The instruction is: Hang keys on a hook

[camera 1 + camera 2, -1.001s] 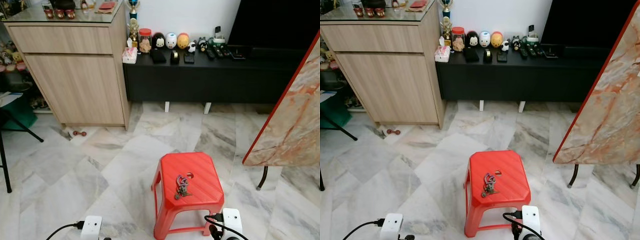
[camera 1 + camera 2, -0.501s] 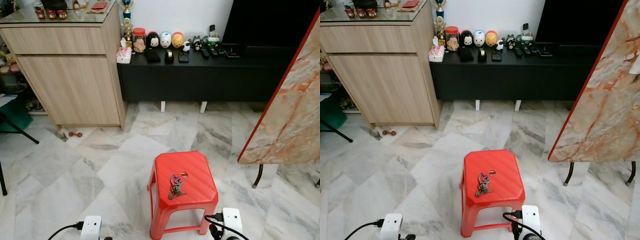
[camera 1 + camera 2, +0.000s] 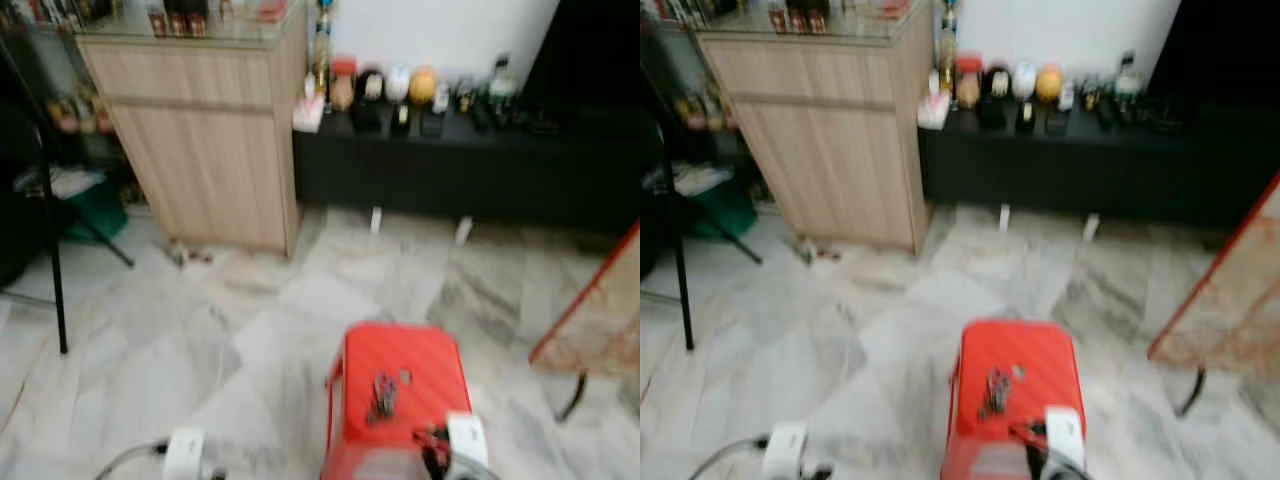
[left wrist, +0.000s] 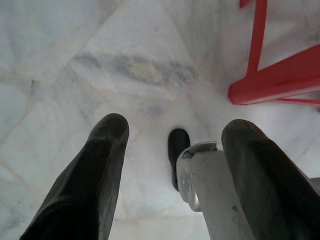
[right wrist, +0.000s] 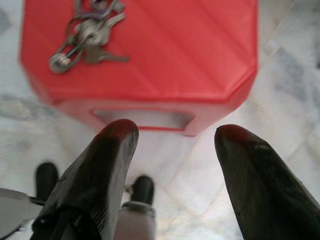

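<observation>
A bunch of keys [image 3: 382,394] lies on top of a red plastic stool [image 3: 420,360] on the marble floor right before me; the eye views are blurred. In the right wrist view the keys [image 5: 86,35] rest near one edge of the stool top [image 5: 185,45]. My right gripper [image 5: 172,137] hangs open just short of the stool's near side, nothing between its fingers. My left gripper [image 4: 172,132] is open too, pointing down at the floor beside a stool leg [image 4: 270,82].
A wooden cabinet [image 3: 215,140] stands at the back left, a low black TV bench [image 3: 460,160] with small figurines along the back wall. A marble-patterned tabletop [image 3: 600,320] juts in at the right. Black stand legs [image 3: 50,250] are at the left.
The camera has swung and the picture has gone blurred; the stool now sits lower and further right in view, and more of the left side shows. The keys lie as before.
</observation>
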Robot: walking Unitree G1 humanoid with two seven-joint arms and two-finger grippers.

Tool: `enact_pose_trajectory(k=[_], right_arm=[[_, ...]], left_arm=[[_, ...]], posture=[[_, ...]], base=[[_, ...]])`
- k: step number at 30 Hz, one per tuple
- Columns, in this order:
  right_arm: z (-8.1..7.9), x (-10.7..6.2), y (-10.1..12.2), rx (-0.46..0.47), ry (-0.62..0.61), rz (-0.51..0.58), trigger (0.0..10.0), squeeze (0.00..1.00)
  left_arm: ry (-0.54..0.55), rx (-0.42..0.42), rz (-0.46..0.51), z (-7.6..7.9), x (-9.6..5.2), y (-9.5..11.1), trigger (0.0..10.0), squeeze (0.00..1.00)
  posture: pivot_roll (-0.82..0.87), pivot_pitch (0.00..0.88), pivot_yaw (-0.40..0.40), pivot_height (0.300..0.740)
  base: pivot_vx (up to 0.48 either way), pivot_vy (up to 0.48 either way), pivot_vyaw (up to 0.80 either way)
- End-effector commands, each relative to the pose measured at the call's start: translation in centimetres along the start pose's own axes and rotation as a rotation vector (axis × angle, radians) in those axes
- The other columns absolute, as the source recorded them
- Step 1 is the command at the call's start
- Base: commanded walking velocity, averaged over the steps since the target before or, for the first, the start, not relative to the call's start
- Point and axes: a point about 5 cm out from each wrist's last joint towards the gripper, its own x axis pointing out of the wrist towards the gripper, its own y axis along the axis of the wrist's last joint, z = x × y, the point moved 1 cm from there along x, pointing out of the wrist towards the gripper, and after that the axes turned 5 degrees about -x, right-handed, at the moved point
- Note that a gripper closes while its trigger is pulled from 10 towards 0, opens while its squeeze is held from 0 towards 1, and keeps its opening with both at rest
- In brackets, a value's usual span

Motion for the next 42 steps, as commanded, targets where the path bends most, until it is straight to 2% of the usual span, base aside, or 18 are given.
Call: enact_pose_trajectory(k=[1,19,26,32,34,35,36,37,38,39,40,42], right_arm=[[-0.5,0.1,0.2,0.002,0.01,0.002,10.0,0.0],[-0.4,0.1,0.6,0.008,0.004,0.035,10.0,0.0],[-0.4,-0.2,2.5,-0.026,0.017,0.212,10.0,0.0],[-0.4,-0.3,3.1,-0.051,0.024,0.272,10.0,0.0],[-0.4,-0.4,3.4,-0.07,0.02,0.301,10.0,0.0],[-0.4,-0.5,3.6,-0.111,0.008,0.321,10.0,0.0],[0.0,-0.8,5.1,-0.321,-0.092,0.418,10.0,0.0],[0.0,-1.1,6.2,-0.462,-0.153,0.508,10.0,0.0],[-0.6,-2.2,9.9,-0.547,-0.182,0.744,10.0,0.0],[-0.7,-2.7,11.0,-0.548,-0.183,0.815,10.0,0.0],[-1.7,-4.1,12.4,-0.522,-0.169,0.964,10.0,0.0],[-1.7,-4.8,13.0,-0.504,-0.16,1.025,10.0,0.0]], left_arm=[[0.009,0.02,-0.028,-0.4,-0.2,-0.8,10.0,0.0],[0.018,0.022,-0.024,-0.4,-0.2,-0.7,10.0,0.0],[0.031,0.015,-0.015,-0.6,-0.2,-0.7,10.0,0.0],[0.033,0.017,-0.014,-0.6,-0.2,-0.7,10.0,0.0],[0.033,0.018,-0.013,-0.6,-0.2,-0.7,10.0,0.0],[0.034,0.018,-0.012,-0.6,-0.2,-0.7,10.0,0.0],[0.034,0.018,-0.012,-0.6,-0.2,-0.7,10.0,0.0],[0.034,0.019,-0.012,-0.6,-0.2,-0.7,10.0,0.0],[0.035,0.019,-0.012,-0.6,-0.2,-0.7,10.0,0.0],[0.036,0.018,-0.012,-0.6,-0.2,-0.7,10.0,0.0],[0.037,0.019,-0.012,-0.6,-0.2,-0.7,10.0,0.0],[0.039,0.02,-0.013,-0.7,-0.2,-0.7,10.0,0.0]], posture=[[0.08,0.0,-0.056,0.74],[0.08,0.0,-0.061,0.74],[0.07,0.002,-0.063,0.74],[0.06,0.003,-0.063,0.74],[0.06,0.003,-0.063,0.74],[0.06,0.002,-0.063,0.74],[0.06,0.001,-0.063,0.74],[0.06,0.001,-0.063,0.74],[0.06,0.001,-0.063,0.74],[0.06,0.001,-0.063,0.74],[0.07,0.001,-0.063,0.74],[0.07,0.001,-0.063,0.74]], base=[[0.27,0.0,0.0],[0.029,0.0,0.0],[0.0,0.0,0.0],[0.0,0.0,0.0],[0.0,0.0,0.0],[0.0,0.0,0.0],[0.0,0.0,0.0],[0.0,0.0,0.0],[0.0,0.0,0.0],[0.0,0.0,0.0],[0.0,0.0,0.0],[0.0,0.0,0.0]])
